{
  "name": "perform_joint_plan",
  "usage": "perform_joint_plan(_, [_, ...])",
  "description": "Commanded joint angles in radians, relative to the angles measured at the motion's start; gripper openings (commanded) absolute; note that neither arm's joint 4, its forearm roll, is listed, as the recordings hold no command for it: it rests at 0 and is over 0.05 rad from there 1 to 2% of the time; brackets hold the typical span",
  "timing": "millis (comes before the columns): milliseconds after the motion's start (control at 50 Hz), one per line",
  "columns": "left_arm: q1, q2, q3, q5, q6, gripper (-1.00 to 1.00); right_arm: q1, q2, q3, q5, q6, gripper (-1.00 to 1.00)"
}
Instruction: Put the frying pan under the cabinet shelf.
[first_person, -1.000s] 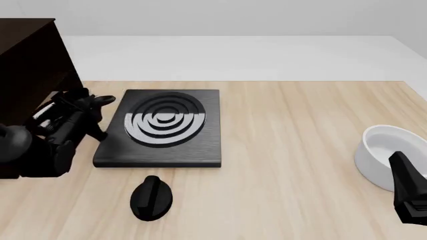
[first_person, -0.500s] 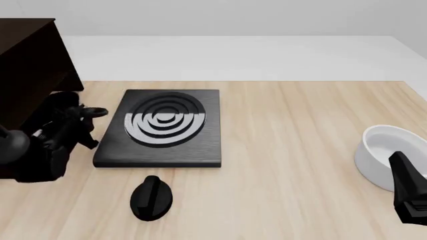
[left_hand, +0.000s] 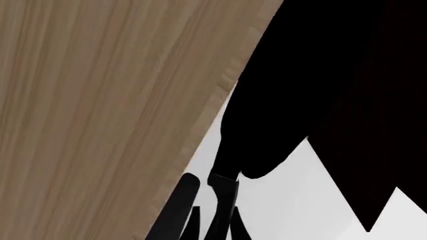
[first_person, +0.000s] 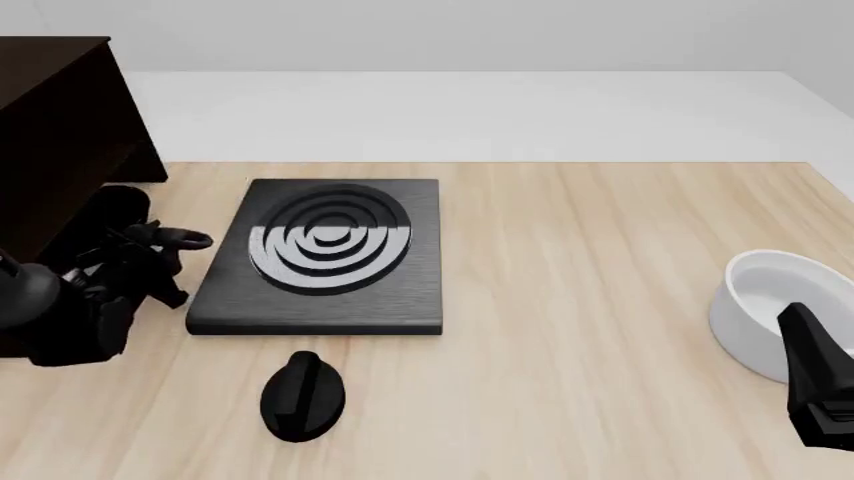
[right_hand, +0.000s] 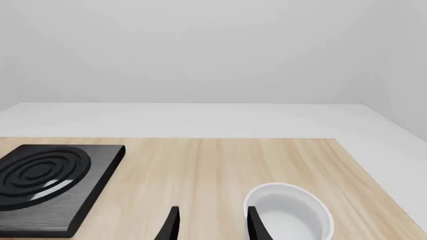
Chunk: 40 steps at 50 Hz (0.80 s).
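The cabinet shelf (first_person: 60, 130) is a tall dark brown cabinet at the table's far left; it fills much of the left wrist view as a black mass (left_hand: 333, 75). A small rounded glossy black object with a short black stub, seemingly a pot lid (first_person: 304, 396) lying handle up, rests on the table near the front edge, untouched by either arm. My left gripper (first_person: 176, 266) (left_hand: 205, 194) hovers just in front of the cabinet's base, its fingers holding the frying pan's handle. My right gripper (right_hand: 210, 224) stands open and empty beside the white bowl.
A square black plate with concentric rings (first_person: 327, 255) (right_hand: 47, 182) lies between the cabinet and the table's middle. A white bowl (first_person: 781, 305) (right_hand: 290, 212) sits at the right edge. The table's left edge (left_hand: 200, 150) runs close beside the left gripper.
My left gripper has carried the frying pan left toward the cabinet shelf and a little lower. The pot lid, plate, bowl and right arm have not moved.
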<state>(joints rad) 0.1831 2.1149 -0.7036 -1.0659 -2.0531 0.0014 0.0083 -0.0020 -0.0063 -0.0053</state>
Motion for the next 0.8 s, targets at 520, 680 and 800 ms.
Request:
perform_joint_plan(520, [0.164,0.169,-0.104,0.194,0.292,-1.00,0.000,0.000,0.000,0.000,0.000,1.00])
perform_joint_plan(680, [0.181,0.171,-0.113,0.209,0.296,-1.00,0.000,0.000,0.000,0.000,0.000,1.00])
perform_joint_plan(800, [0.182,0.191,-0.128,0.213,0.293,-1.00,0.000,0.000,0.000,0.000,0.000,1.00])
